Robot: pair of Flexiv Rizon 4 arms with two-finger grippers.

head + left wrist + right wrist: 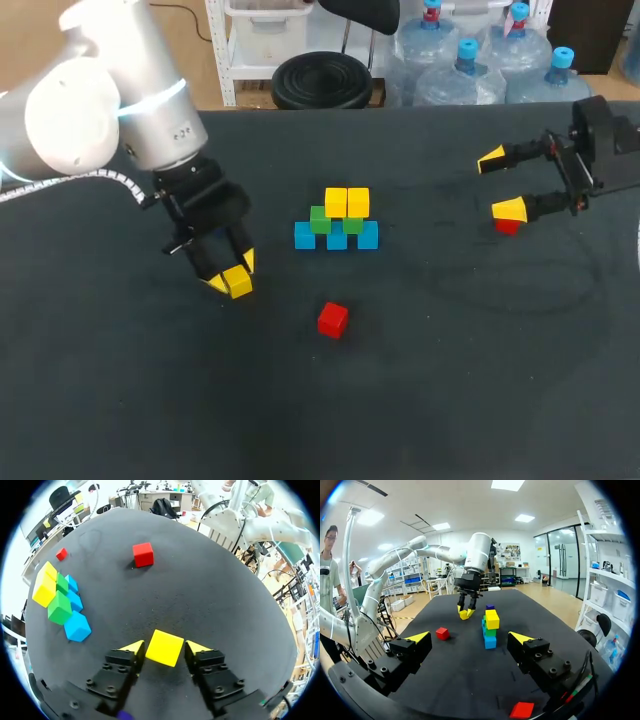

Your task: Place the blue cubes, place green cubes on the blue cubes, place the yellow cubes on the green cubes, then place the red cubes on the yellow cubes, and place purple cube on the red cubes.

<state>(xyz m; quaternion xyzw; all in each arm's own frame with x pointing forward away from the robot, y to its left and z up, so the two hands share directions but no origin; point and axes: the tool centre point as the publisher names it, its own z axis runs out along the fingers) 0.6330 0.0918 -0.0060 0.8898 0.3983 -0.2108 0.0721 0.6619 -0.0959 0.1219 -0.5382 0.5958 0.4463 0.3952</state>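
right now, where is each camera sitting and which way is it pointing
head view: fixed above and behind the robot, looking down on the table; left claw at its left, right claw at its right.
left wrist view: on the left wrist, looking along its claw at a yellow cube, cube stack ahead and aside.
right wrist view: on the right wrist, looking across the table; its open claw and the left arm show.
shared: all three show the cube stack and the loose red cube.
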